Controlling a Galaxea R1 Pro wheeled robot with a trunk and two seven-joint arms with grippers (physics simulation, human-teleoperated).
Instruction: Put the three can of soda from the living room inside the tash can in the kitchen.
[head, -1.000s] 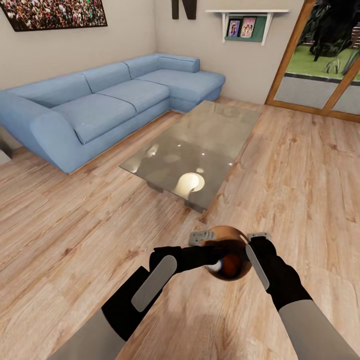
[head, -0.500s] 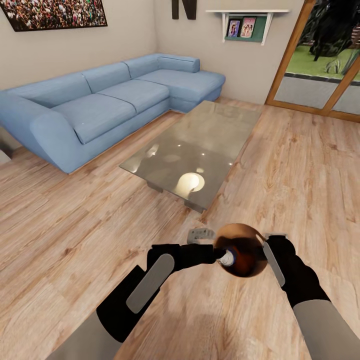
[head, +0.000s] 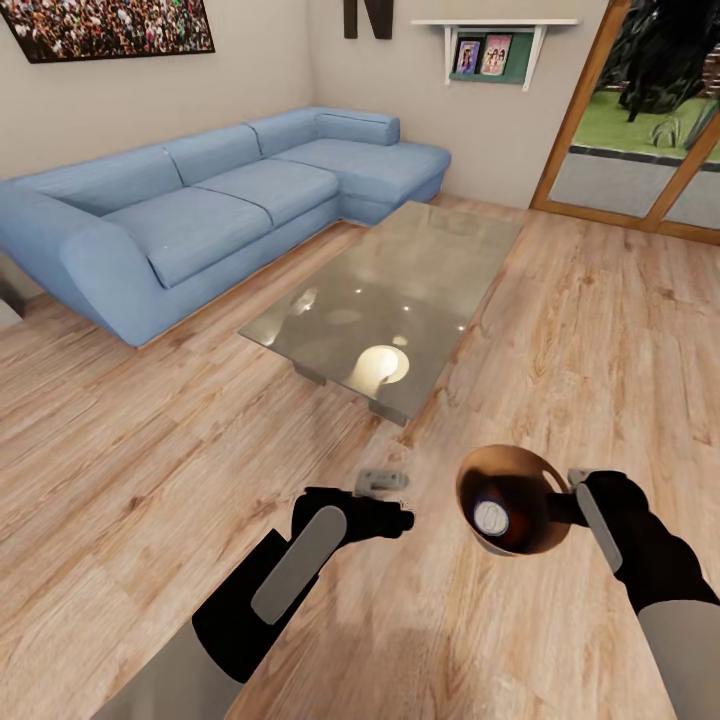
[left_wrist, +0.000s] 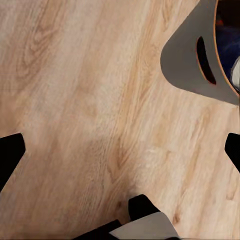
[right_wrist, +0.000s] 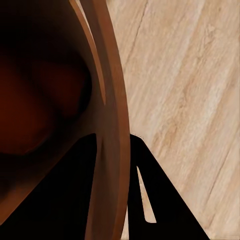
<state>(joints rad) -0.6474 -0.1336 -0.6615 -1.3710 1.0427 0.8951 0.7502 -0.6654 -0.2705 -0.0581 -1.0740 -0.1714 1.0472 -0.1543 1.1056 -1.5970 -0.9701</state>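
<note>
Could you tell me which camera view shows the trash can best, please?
The head view: the whole bin shows, held by the right hand, a soda can inside. The left wrist view catches its grey side; the right wrist view its brown rim up close.

Wood floor (head: 150, 450), blue sofa (head: 200, 215), glass coffee table (head: 400, 290)

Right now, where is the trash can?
In the head view the tash can is held by the right gripper above the wood floor, near the glass coffee table, with a can of soda inside.
</note>
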